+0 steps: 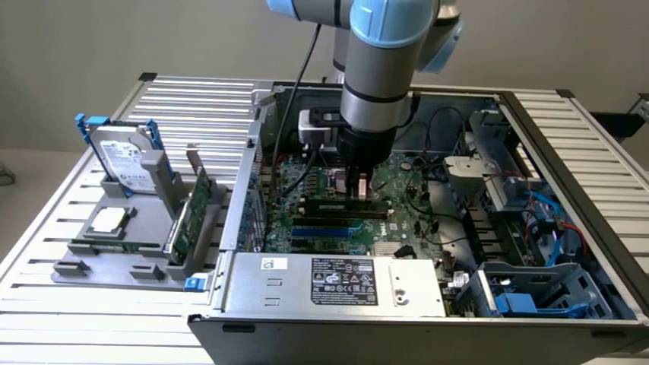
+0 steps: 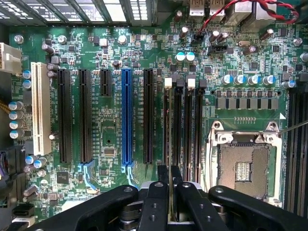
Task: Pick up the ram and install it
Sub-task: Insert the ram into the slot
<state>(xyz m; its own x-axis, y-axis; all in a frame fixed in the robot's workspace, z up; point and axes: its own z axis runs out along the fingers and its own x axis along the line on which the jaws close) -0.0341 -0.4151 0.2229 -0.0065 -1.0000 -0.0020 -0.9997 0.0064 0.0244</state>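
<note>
My gripper (image 1: 355,192) hangs straight down inside the open computer case, over the black memory slots (image 2: 183,120) of the green motherboard (image 1: 411,217). Its fingers (image 2: 156,197) are shut on the ram (image 2: 171,199), which the wrist view shows edge-on as a thin strip between the pads. In the exterior view the ram (image 1: 335,204) is a long dark stick lying level under the fingertips, in line with the slots and right at them. Whether it is seated in a slot I cannot tell.
An open processor socket (image 2: 245,166) lies beside the memory slots, and a blue slot (image 2: 126,115) and black slots on the other side. A grey tray (image 1: 76,262) at the exterior view's left holds a hard drive (image 1: 127,163), a silver chip (image 1: 109,220) and a green card (image 1: 194,213). The power supply (image 1: 335,281) is nearest the camera.
</note>
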